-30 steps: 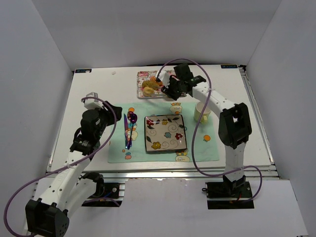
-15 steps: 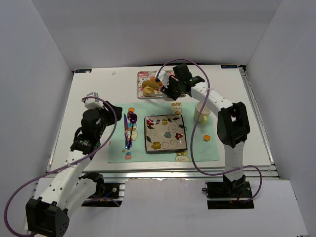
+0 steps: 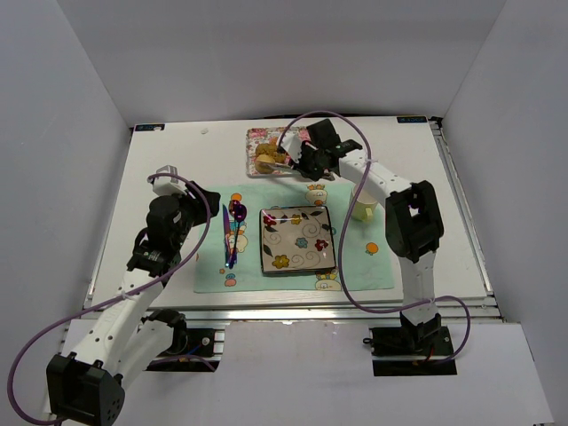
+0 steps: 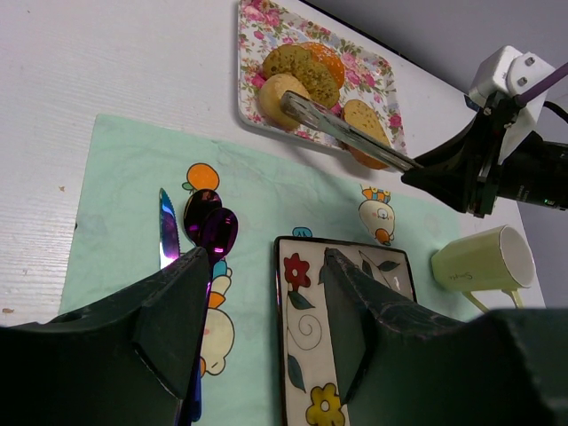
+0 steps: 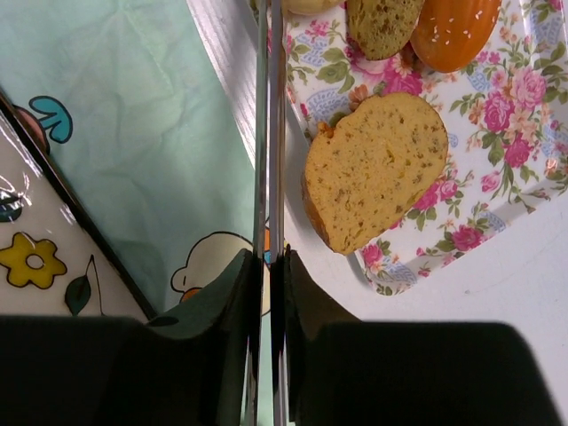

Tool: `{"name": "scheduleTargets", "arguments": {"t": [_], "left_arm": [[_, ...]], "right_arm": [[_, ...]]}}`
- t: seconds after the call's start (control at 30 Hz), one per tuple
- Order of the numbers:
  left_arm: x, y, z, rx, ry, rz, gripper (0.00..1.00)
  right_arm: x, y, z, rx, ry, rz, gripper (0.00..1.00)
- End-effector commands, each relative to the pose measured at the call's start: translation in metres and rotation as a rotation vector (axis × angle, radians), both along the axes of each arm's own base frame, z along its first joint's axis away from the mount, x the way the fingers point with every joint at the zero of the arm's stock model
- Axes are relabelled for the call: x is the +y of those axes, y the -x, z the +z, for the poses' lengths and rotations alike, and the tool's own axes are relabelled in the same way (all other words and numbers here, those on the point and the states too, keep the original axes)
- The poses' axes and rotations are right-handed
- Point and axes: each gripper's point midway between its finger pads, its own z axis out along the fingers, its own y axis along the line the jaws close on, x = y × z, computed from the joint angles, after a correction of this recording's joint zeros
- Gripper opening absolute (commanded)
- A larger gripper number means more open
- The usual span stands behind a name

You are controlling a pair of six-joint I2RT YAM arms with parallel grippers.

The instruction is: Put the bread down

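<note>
The right gripper [image 5: 269, 271] is pinched on the tongs [image 4: 351, 135], their blades squeezed nearly together, evidently so that the bread roll [image 4: 277, 89] at their tips can be gripped. The roll lies on the floral tray [image 4: 253, 18] at the upper centre of the left wrist view. The left gripper [image 4: 266, 297] is held spread and empty at the middle left of the overhead view, apparently clear of the work.

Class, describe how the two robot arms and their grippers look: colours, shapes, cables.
The left arm and right arm both have white tubular links joined by chunky black joints. A looping purple cable trails along each. The left gripper has broad, dark, wedge-shaped fingers. The right gripper has similar dark fingers.
</note>
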Motion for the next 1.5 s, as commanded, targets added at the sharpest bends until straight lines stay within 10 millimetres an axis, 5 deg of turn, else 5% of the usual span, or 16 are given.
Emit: {"name": "scheduleTargets", "arguments": {"t": [0.0, 0.2, 0.47, 0.6, 0.73, 0.9, 1.03, 1.17, 1.27, 1.47], "left_arm": [[0.001, 0.001, 0.006, -0.022, 0.005, 0.006, 0.64], [0.002, 0.0, 0.009, -0.029, 0.007, 0.007, 0.64], [0.001, 0.002, 0.013, -0.039, 0.013, 0.006, 0.64], [0.002, 0.002, 0.013, -0.038, 0.018, 0.007, 0.64], [0.0, 0.002, 0.011, -0.039, 0.03, 0.002, 0.64], [-0.004, 0.0, 0.009, -0.04, 0.042, -0.011, 0.64], [-0.008, -0.004, 0.008, -0.034, 0.042, -0.026, 0.64], [-0.008, -0.006, 0.009, -0.037, 0.035, -0.028, 0.65], [-0.007, -0.006, 0.012, -0.044, 0.039, -0.022, 0.65], [-0.005, -0.001, 0.011, -0.048, 0.046, -0.013, 0.65]], "right_arm": [[0.007, -0.003, 0.013, -0.033, -0.016, 0.012, 0.17], [0.01, 0.005, 0.04, -0.038, -0.075, 0.019, 0.04], [0.007, 0.034, 0.109, -0.065, -0.221, 0.06, 0.02], [-0.008, 0.084, 0.101, 0.039, -0.236, 0.121, 0.02], [-0.041, 0.159, 0.058, 0.155, -0.193, 0.167, 0.05], [-0.071, 0.203, 0.026, 0.2, -0.135, 0.168, 0.08], [-0.081, 0.21, 0.017, 0.189, -0.109, 0.154, 0.14], [-0.083, 0.207, 0.016, 0.181, -0.09, 0.153, 0.31], [-0.079, 0.203, 0.027, 0.16, -0.106, 0.168, 0.43], [-0.071, 0.184, 0.07, 0.081, -0.177, 0.169, 0.46]]}}
